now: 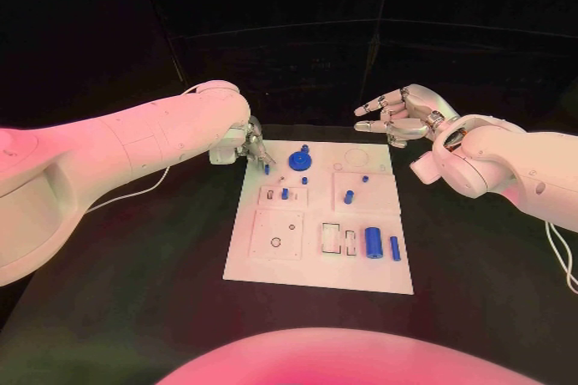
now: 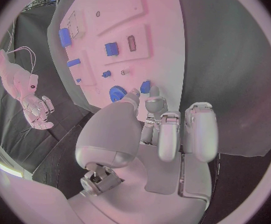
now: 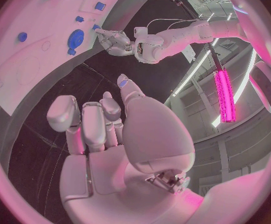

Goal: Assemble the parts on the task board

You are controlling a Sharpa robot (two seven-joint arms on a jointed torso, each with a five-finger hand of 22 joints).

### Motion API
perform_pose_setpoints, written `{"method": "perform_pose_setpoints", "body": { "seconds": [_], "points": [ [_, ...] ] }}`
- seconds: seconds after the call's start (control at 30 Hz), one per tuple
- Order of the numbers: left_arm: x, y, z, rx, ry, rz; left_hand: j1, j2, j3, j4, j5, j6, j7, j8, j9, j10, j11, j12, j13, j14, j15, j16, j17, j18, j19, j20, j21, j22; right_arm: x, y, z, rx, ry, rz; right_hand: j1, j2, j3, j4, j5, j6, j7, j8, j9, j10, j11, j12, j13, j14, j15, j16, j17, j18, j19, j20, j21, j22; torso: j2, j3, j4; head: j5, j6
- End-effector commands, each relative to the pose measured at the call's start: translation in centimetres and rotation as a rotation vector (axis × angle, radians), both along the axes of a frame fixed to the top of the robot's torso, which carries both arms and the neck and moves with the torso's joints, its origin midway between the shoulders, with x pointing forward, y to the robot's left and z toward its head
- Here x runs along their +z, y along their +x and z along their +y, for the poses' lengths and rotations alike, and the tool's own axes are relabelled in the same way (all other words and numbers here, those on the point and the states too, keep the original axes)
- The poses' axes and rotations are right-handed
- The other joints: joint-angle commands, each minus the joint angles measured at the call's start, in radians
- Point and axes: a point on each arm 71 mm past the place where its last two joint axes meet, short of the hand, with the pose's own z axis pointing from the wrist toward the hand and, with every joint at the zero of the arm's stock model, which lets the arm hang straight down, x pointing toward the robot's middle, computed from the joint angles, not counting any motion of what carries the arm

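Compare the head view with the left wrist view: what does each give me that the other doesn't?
Head view adds the task board's near edge and the left arm from outside. Left wrist view adds the left hand's fingertips close up beside a small blue part; a grip isn't clear. Both share the blue gear and the right hand, off the board, holding nothing.

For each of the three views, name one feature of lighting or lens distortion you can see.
Head view: pink light tints the left arm, surroundings dark. Left wrist view: fisheye bends the task board edges. Right wrist view: a bright magenta light strip glows beside the right hand.
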Motion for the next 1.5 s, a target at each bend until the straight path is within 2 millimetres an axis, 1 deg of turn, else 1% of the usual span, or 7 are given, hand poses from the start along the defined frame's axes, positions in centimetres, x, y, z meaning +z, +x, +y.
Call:
{"method": "perform_pose_setpoints", "body": {
  "seconds": [0.03,0.73,0.87,1.07,1.2,1.33,1.5],
  "points": [
    [0.0,0.0,-0.2,-0.014,0.000,0.004,0.012,-0.001,0.000,-0.007,0.005,0.009,-0.002,-0.005,-0.002,0.001,-0.007,0.007,-0.001,0.104,0.002,0.003,0.263,-0.009,0.018,0.005,-0.005,0.017,0.2,0.0,0.2,0.011,0.006,-0.003,-0.004,0.007,-0.003,-0.001,-0.003,-0.005,0.000,0.004,0.000,-0.004,-0.003,-0.004,0.000,0.010,-0.009,-0.003,0.000,0.006,-0.007,-0.002,-0.006,-0.001,0.001,0.0003,-0.0004,0.000,-0.001],
    [-0.3,0.0,-0.3,-0.018,-0.002,0.011,0.049,0.018,0.019,-0.031,0.007,0.016,-0.005,-0.007,-0.012,0.003,-0.009,0.009,0.000,0.104,0.000,0.003,0.263,-0.009,0.019,0.004,-0.004,0.019,0.1,0.0,0.2,0.014,0.006,-0.002,-0.004,0.007,-0.003,-0.001,-0.003,-0.005,0.000,0.004,0.000,-0.004,-0.003,-0.004,0.000,0.010,-0.009,-0.003,0.000,0.006,-0.007,-0.002,-0.006,-0.001,0.000,0.0006,0.0000,0.000,-0.006],
    [-0.3,0.1,-0.3,-0.019,-0.006,0.006,0.093,0.040,0.052,-0.062,-0.005,0.018,-0.009,-0.009,-0.018,0.003,-0.014,0.007,-0.002,0.104,-0.004,0.003,0.263,-0.010,0.020,0.001,-0.003,0.023,0.1,0.0,0.2,0.014,0.006,-0.002,-0.004,0.007,-0.003,-0.001,-0.003,-0.005,0.000,0.004,0.000,-0.004,-0.003,-0.004,0.000,0.010,-0.009,-0.003,0.000,0.006,-0.007,-0.002,-0.006,-0.001,0.000,0.0004,0.0004,-0.001,-0.006],
    [-0.2,0.1,-0.4,-0.020,-0.016,-0.004,0.192,0.069,0.170,-0.151,-0.013,0.023,-0.017,0.001,-0.017,0.002,-0.022,-0.002,-0.006,0.104,-0.012,0.003,0.263,-0.009,0.020,-0.007,-0.004,0.023,0.1,0.0,0.2,0.013,0.006,-0.002,-0.004,0.007,-0.003,-0.001,-0.003,-0.005,0.000,0.004,0.000,-0.004,-0.003,-0.004,0.000,0.010,-0.009,-0.003,0.000,0.006,-0.007,-0.002,-0.006,-0.001,0.000,0.0003,0.0004,-0.002,-0.008],
    [-0.2,0.0,-0.3,-0.018,-0.026,-0.010,0.180,0.053,0.270,-0.188,-0.014,0.016,-0.015,0.028,0.008,0.008,-0.022,-0.012,-0.015,0.104,-0.010,0.003,0.263,-0.009,0.019,-0.008,-0.008,0.019,0.1,0.0,0.2,0.013,0.006,-0.002,-0.004,0.007,-0.003,-0.001,-0.003,-0.005,0.000,0.004,0.000,-0.004,-0.003,-0.004,0.000,0.010,-0.009,-0.003,0.000,0.006,-0.007,-0.002,-0.006,-0.001,0.000,0.0004,0.0001,-0.003,-0.009],
    [-0.2,-0.2,0.1,-0.001,-0.052,-0.023,0.118,0.015,0.386,-0.210,-0.016,-0.002,-0.018,0.065,0.050,0.017,-0.024,-0.012,-0.018,0.104,-0.011,0.003,0.263,-0.009,0.020,-0.007,-0.010,0.020,0.1,0.0,0.1,0.011,0.006,-0.003,-0.004,0.007,-0.003,-0.001,-0.003,-0.005,0.000,0.004,0.000,-0.004,-0.003,-0.004,0.000,0.010,-0.009,-0.003,0.000,0.006,-0.007,-0.002,-0.006,-0.001,-0.001,0.0005,0.0014,-0.004,-0.010],
    [0.0,-0.5,0.7,0.013,-0.075,-0.045,0.094,0.003,0.429,-0.218,-0.016,-0.007,-0.020,0.079,0.065,0.018,-0.023,-0.012,-0.020,0.104,-0.012,0.003,0.263,-0.008,0.019,-0.008,-0.012,0.018,0.1,0.1,0.0,0.009,0.005,-0.003,-0.003,0.008,-0.004,-0.001,0.000,-0.004,-0.001,0.006,0.000,-0.002,-0.003,-0.001,0.001,0.010,-0.010,-0.004,0.001,0.006,-0.006,-0.003,-0.007,-0.001,-0.001,0.0010,0.0019,-0.003,-0.011]
  ]
}}
